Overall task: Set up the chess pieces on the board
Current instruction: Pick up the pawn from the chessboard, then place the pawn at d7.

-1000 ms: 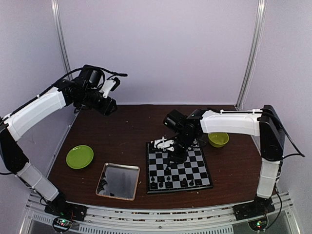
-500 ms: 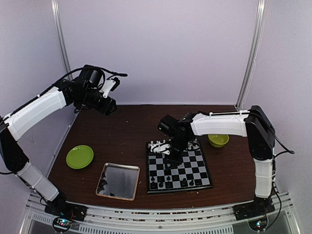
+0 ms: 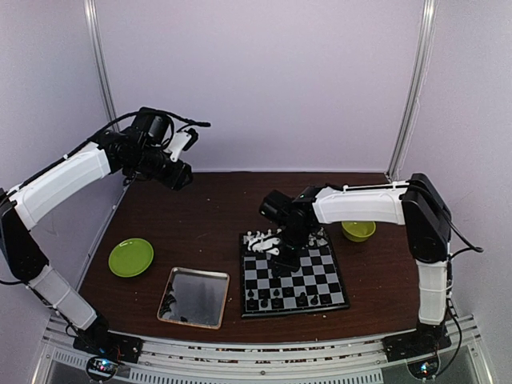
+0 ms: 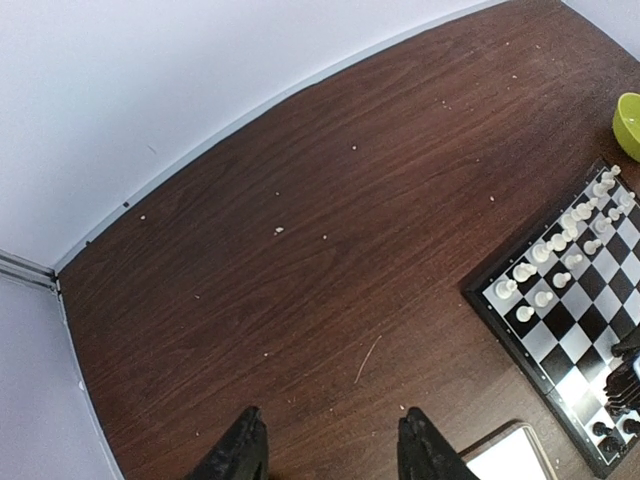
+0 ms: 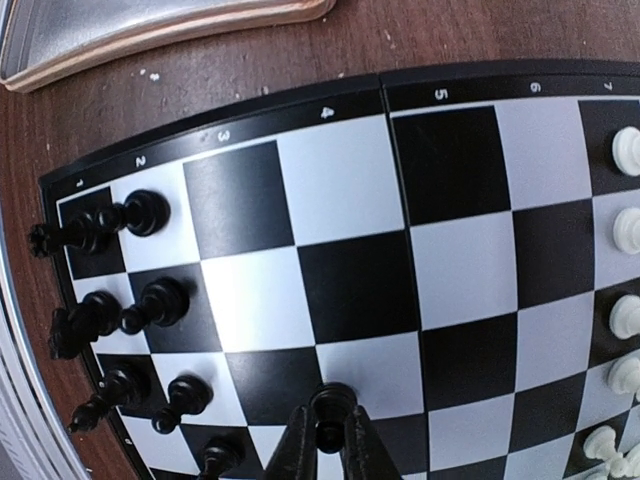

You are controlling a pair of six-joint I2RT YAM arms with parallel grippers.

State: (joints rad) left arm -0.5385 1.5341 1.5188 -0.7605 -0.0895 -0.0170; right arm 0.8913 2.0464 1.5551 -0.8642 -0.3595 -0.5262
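The board [image 3: 320,280] lies at the table's centre right. Black chess pieces [image 3: 276,300] line its near rows and white pieces [image 4: 545,270] its far rows. In the right wrist view, my right gripper [image 5: 330,428] is shut on a black piece [image 5: 333,408] standing on a mid-board square, a few squares in from the black pieces [image 5: 140,300] at the left edge. White pieces [image 5: 625,230] line the right edge there. My left gripper [image 4: 330,440] hangs open and empty high over the bare table's far left, its fingers [image 4: 243,450] wide apart.
A shiny metal tray [image 3: 194,297] lies just left of the board, with a green plate [image 3: 130,257] further left. A green bowl [image 3: 358,230] sits behind the board's right corner. The right arm [image 3: 360,204] reaches across above the board's far edge.
My right gripper has come down slightly over the board and closed its fingers on a black piece. The left arm has not moved.
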